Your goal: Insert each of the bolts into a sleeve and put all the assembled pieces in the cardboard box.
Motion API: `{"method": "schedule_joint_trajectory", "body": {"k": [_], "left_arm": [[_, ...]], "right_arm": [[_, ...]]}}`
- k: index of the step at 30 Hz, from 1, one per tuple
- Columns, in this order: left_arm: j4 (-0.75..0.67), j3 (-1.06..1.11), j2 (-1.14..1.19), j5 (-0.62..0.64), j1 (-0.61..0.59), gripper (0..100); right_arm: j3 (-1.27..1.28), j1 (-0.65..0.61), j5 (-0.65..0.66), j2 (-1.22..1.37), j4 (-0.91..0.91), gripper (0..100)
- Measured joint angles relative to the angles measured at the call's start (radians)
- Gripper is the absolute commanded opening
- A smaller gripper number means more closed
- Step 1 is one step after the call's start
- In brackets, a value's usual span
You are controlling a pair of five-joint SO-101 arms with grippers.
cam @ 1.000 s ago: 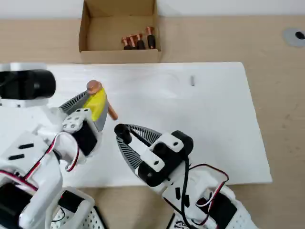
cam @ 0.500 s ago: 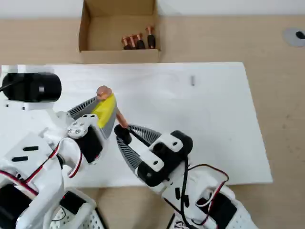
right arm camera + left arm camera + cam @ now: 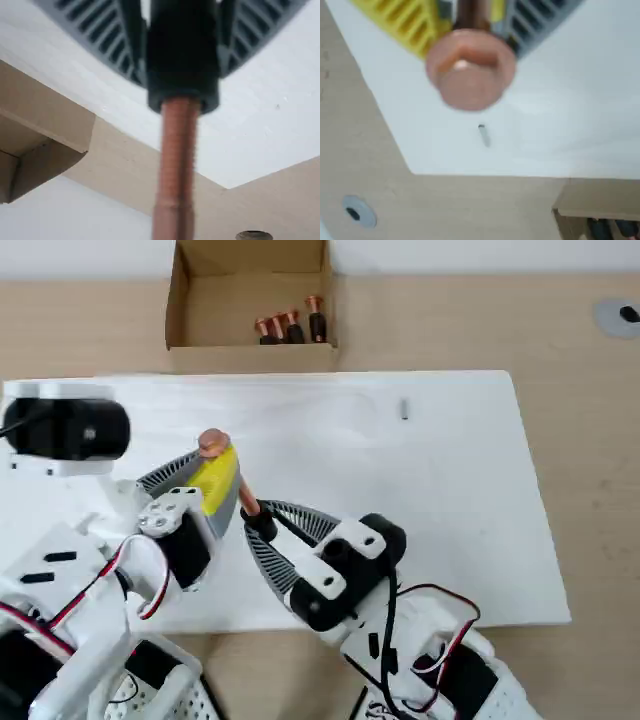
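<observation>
**Bolt tip at the sleeve mouth, both held above the white mat**

The left gripper (image 3: 208,462) pinches the copper bolt (image 3: 212,442) just below its head, with the shank slanting down toward the right gripper (image 3: 262,528). The right gripper is clamped on the black sleeve (image 3: 260,522), whose bore faces the shank. I judge this puts both parts on one axis for a straight push.

The high view places the pair over the mat (image 3: 440,490), on the side near the arms. They are well apart from the cardboard box (image 3: 180,300), where several assembled pieces (image 3: 290,325) lie. That view does not show whether the shank has entered the bore.

The right wrist view looks along the axis: the shank (image 3: 175,165) meets the sleeve (image 3: 182,55) squarely at its end, but I cannot tell how deep. The left wrist view shows the bolt head (image 3: 470,67) sitting between the yellow and grey fingers.
</observation>
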Motion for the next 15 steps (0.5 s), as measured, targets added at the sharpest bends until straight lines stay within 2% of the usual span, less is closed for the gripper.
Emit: {"method": "schedule_joint_trajectory", "body": {"k": [15], "left_arm": [[0.028, 0.028, -0.005, 0.003, 0.006, 0]], "right_arm": [[0.000, -0.002, 0.000, 0.000, 0.000, 0.9]]}}
